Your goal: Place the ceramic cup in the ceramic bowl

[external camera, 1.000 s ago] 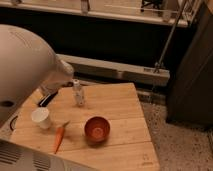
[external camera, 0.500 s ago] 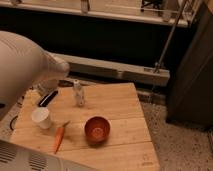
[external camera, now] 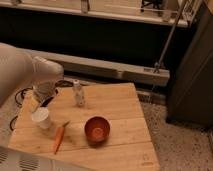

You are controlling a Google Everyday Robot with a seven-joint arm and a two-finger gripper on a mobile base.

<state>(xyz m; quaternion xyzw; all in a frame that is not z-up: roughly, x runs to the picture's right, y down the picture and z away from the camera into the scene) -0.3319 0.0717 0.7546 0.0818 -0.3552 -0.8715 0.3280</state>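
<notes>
The white ceramic cup (external camera: 41, 118) stands upright on the left part of the wooden table (external camera: 120, 107). The reddish-brown ceramic bowl (external camera: 97, 129) sits right of it, near the table's middle front, with nothing in it. My gripper (external camera: 46, 97) hangs from the white arm (external camera: 22, 70) at the table's left rear, just behind and above the cup, and is mostly hidden by the wrist. It holds nothing that I can see.
A slim clear shaker bottle (external camera: 78, 93) stands behind the bowl. An orange carrot (external camera: 59, 137) lies between cup and bowl at the front. A yellowish finger of my gripper shows by the cup. A dark cabinet (external camera: 192, 75) stands right of the table.
My arm has drawn a little to the left and lower, bringing the gripper closer to the cup. The cup, bowl, carrot and bottle have not moved.
</notes>
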